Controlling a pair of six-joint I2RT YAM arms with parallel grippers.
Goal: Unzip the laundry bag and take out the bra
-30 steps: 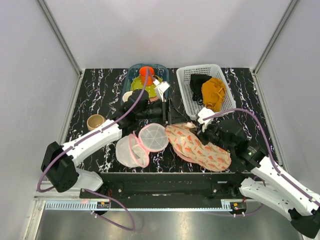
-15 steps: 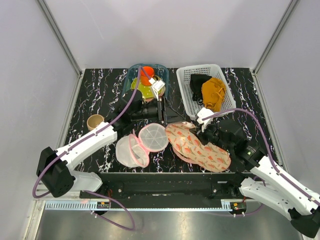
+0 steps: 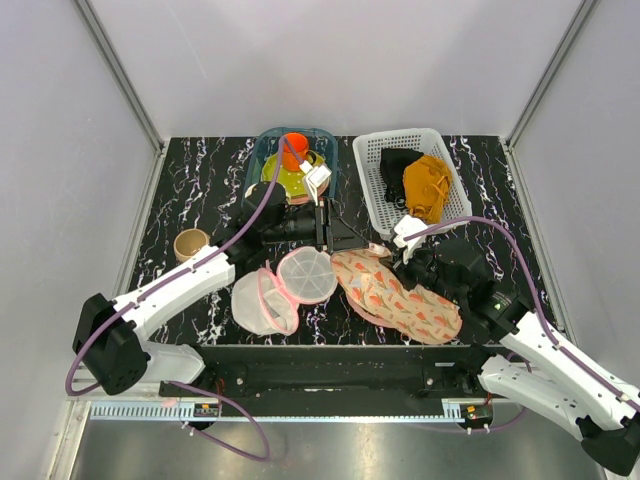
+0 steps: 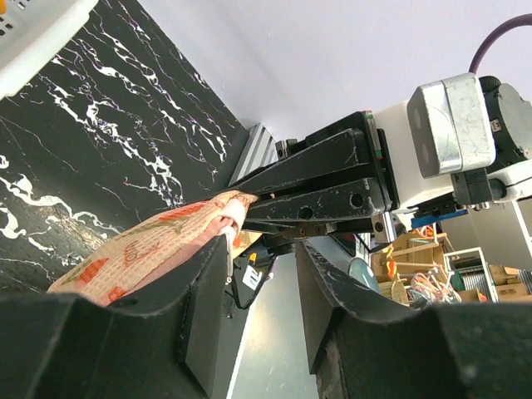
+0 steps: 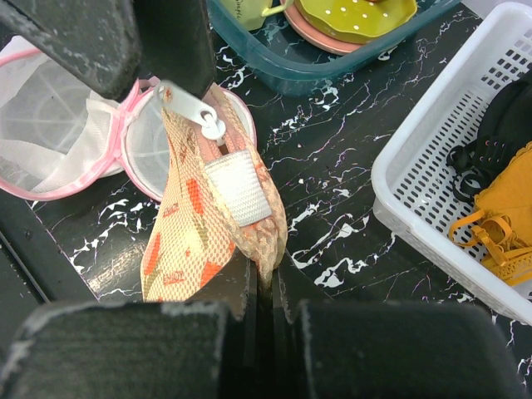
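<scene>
The laundry bag [image 3: 398,296], peach fabric with a red-green print, lies at the table's front middle. My right gripper [image 3: 400,262] is shut on its raised far edge [image 5: 264,249], lifting that end. Beside a white webbing loop [image 5: 237,189], the silver zip pull [image 5: 194,108] sticks up. My left gripper [image 3: 348,238] has come in from the left and is open. One of its fingers [image 5: 170,41] is right at the pull, and the gap between the two is empty [image 4: 262,307]. In the left wrist view the bag's end [image 4: 154,245] lies against the left finger. The bra is hidden.
A round white mesh pouch with a pink rim [image 3: 278,290] lies left of the bag. A white basket [image 3: 372,185] holds a black and a mustard garment. A blue tub [image 3: 262,150] with dishes stands at the back. A tan cup [image 3: 190,242] is far left.
My left gripper has barely moved, staying at the bag's raised end, and its jaws have narrowed. The right gripper and the bag have stayed put.
</scene>
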